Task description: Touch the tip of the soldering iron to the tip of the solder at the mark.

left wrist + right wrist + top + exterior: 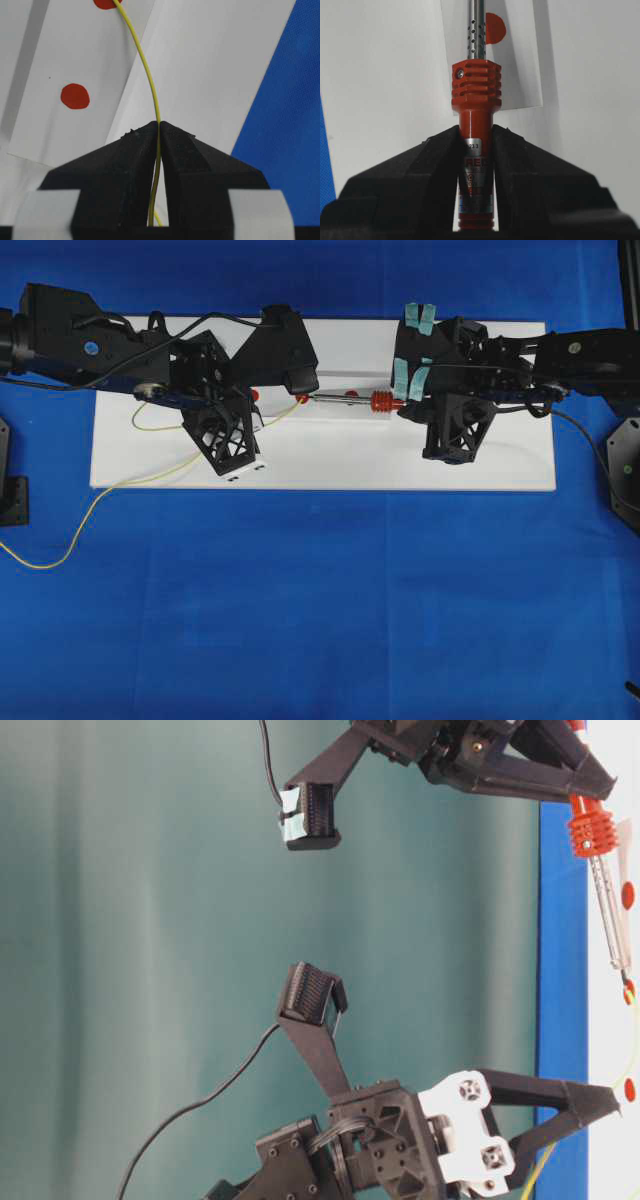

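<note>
Overhead view first: a flat white board (pixel 330 455) sits on the table, which is covered in bright blue cloth (pixel 320 610). The left hand (pixel 262 418) is clamped on the solder (pixel 150 478), a skinny yellow wire that loops loosely off the board's left edge and trails across the cloth. The left wrist cam shows it best: the wire is pinched between two matte black wedge-shaped fingers (pixel 127 160) and curves up to a red dot (pixel 105 3) at the top edge of the picture. There's a second round red dot (pixel 75 96) on the glossy white card off to the left.

The right hand (pixel 405 405) is gripping the soldering iron (pixel 350 400) by its smooth orange-red handle. It slants down toward its tip over the middle of the board, ribbed collar (pixel 475 85) just past the fingertips, and the thin perforated silver shaft (pixel 476 30) points at the solder side. From above, its tip sits at a red mark (pixel 302 398), right where the yellow wire ends.
</note>
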